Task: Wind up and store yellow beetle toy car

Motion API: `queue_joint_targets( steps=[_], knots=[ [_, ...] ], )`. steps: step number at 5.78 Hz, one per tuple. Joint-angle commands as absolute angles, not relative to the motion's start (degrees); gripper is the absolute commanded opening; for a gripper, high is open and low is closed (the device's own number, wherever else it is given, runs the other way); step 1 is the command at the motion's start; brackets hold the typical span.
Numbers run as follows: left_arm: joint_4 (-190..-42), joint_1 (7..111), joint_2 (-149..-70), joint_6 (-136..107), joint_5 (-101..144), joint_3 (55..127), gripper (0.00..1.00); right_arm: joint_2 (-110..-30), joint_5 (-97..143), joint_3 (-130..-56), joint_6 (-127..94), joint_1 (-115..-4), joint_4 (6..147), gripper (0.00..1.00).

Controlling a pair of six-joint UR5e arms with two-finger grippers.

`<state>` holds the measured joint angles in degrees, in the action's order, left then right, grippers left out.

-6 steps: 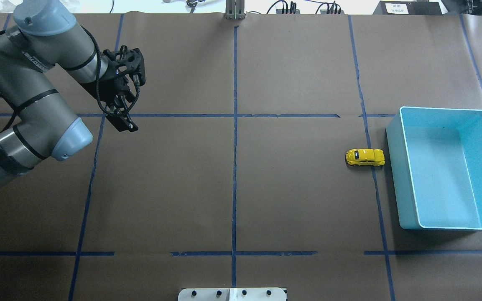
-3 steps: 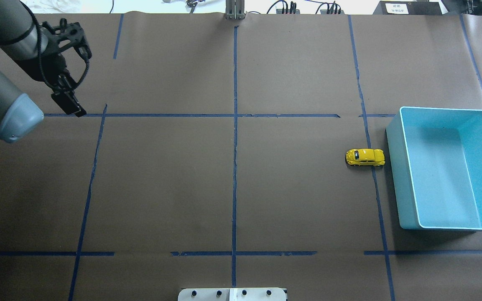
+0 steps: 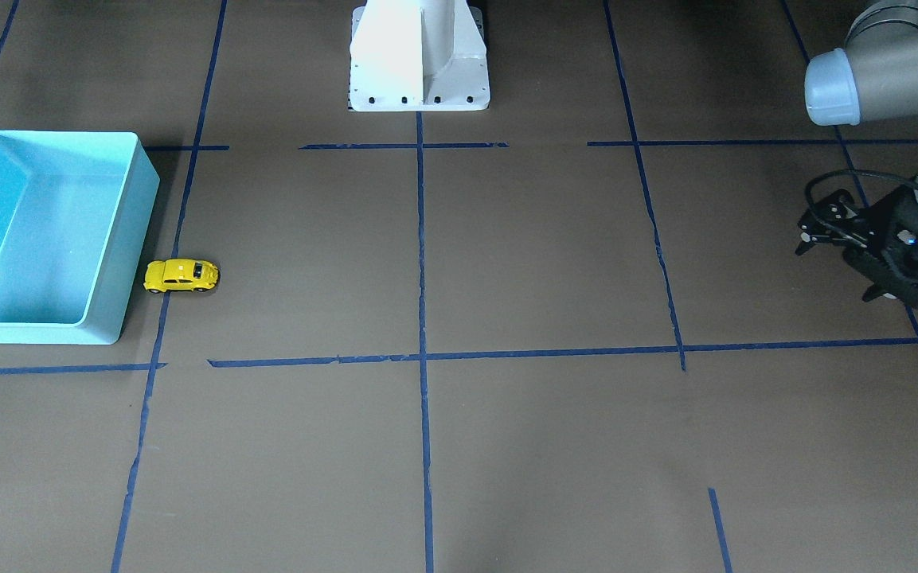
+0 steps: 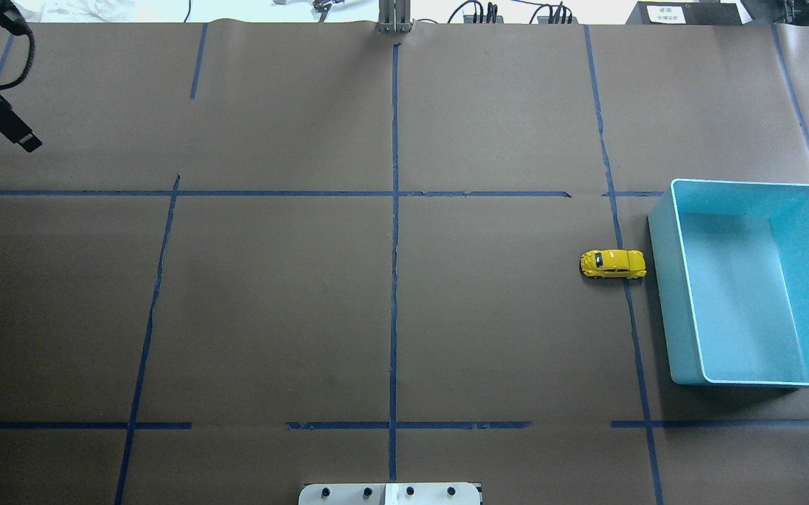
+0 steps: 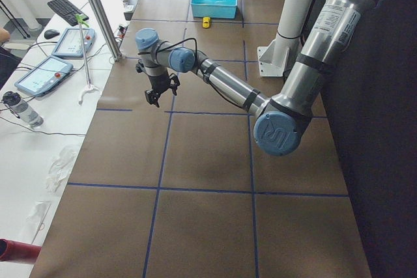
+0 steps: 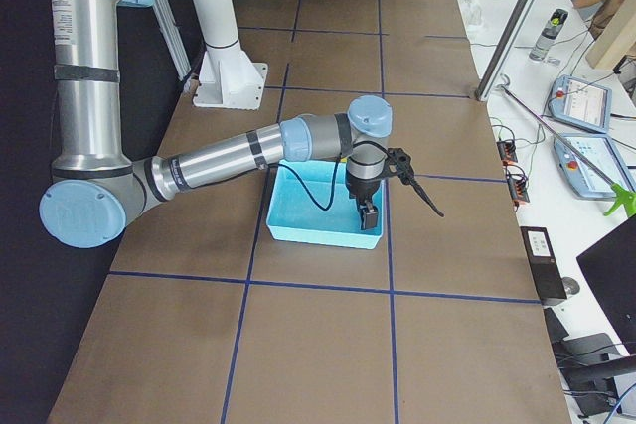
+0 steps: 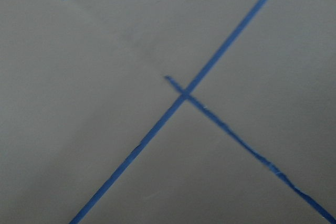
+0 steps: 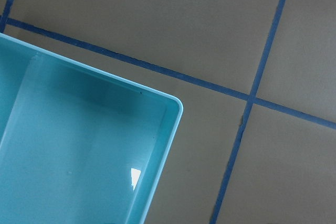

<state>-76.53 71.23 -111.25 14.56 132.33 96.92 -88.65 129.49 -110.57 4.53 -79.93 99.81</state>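
1 left tool (image 4: 22, 137) at the frame edge, right tool (image 6: 368, 216) side-on, both grippers open

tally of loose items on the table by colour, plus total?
Yellow: 1, the toy car
Light blue: 1, the bin
Total: 2
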Motion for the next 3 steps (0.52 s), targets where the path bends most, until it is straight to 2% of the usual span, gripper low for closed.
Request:
queue_joint_targets(
  steps=[1, 2, 3],
  knots=[
    [-76.46, 78.97, -107.86, 13.53, 132.54, 92.57, 1.0, -84.46, 128.5, -110.83, 4.31, -76.82, 100.02, 1.0],
    [-77.25, 82.75, -104.62, 13.8, 132.71, 90.03, 1.0, -83.68, 128.32, -111.09, 3.87, -72.2, 101.5, 1.0],
    [-77.17, 86.36, -104.16, 13.8, 132.8, 86.43, 1.0, -79.06, 127.89, -111.09, 3.87, -67.81, 107.87, 1.0]
  ],
)
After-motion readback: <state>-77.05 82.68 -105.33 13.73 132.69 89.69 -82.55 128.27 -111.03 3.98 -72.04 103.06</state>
